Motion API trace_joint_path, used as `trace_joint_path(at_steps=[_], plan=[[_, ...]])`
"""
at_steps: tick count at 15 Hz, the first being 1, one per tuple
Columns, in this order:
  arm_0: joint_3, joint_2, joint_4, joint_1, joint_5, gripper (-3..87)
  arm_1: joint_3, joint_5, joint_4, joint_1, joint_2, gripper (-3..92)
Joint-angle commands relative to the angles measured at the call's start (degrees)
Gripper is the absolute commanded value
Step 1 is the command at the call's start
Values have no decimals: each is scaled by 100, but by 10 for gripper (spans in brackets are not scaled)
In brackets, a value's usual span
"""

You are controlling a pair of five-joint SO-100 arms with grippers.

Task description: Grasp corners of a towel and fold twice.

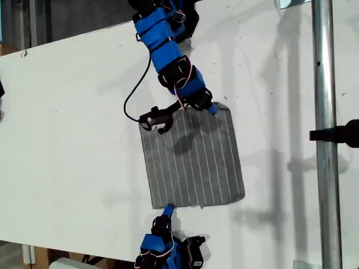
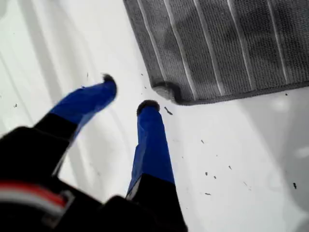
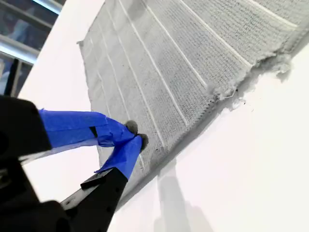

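Towel (image 3: 159, 63) cut off by second wrist view's edge; nearby corner hidden under arm.

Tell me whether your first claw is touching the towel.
Apart. In the first wrist view, a strip of bare table separates my first claw, open, from the nearest corner of the towel.

the towel (image 1: 193, 159) lies flat at the centre of the exterior view on the worktop (image 1: 73, 123) — my first claw (image 1: 168, 210) just below its lower-left corner, my second claw (image 1: 212, 109) on its upper edge — a pole (image 1: 327, 134) far right.
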Motion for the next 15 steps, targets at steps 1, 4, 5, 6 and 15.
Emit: trace_joint_path(at_steps=[1, 4, 5, 6, 15], plan=[[18, 26, -79, -35, -18, -27, -325, -114, -26, -35, 246, 421], [18, 26, -79, -18, -9, -27, -88, -62, -18, -53, -378, 396], [18, 26, -79, -18, 0, -27, -123, -97, -79, -53, -729, 390], [18, 26, -79, -18, 0, -27, -185, -105, -88, -44, -1055, 387], [18, 26, -88, -35, 0, -27, -492, -272, -422, 334, -2443, 210]])
